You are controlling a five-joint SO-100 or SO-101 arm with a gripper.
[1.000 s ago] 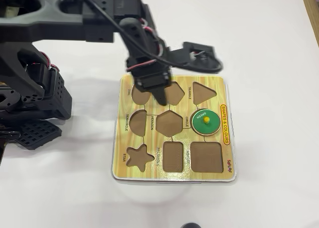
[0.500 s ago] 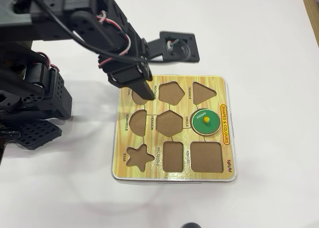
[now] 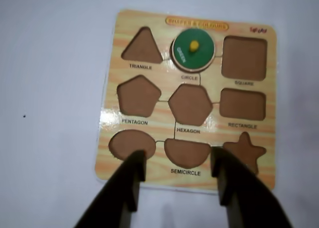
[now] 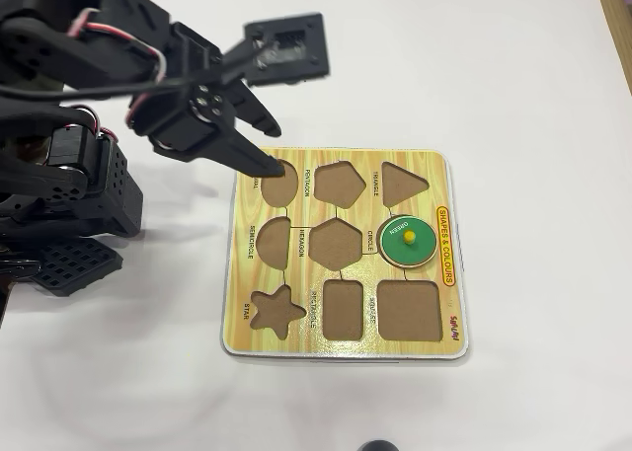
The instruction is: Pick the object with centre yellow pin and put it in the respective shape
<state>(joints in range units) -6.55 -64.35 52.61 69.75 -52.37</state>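
Note:
The green disc with a yellow knob and the word GREEN sits inside the round cutout labelled CIRCLE, filling it, on the yellow wood-grain puzzle board. In the wrist view the disc lies at the top middle of the board. My gripper hovers over the board's upper left corner by the oval cutout, well away from the disc. In the wrist view the gripper stands open with nothing between its dark fingers, over the semicircle cutout.
The other cutouts, such as the star and the square, are bare brown. The arm's black base fills the left of the overhead view. A white table surrounds the board. A small dark thing pokes in at the bottom edge.
The gripper has drawn back up and to the left, from over the pentagon cutout to the board's upper left corner, tilting flatter. The disc has stayed in its cutout.

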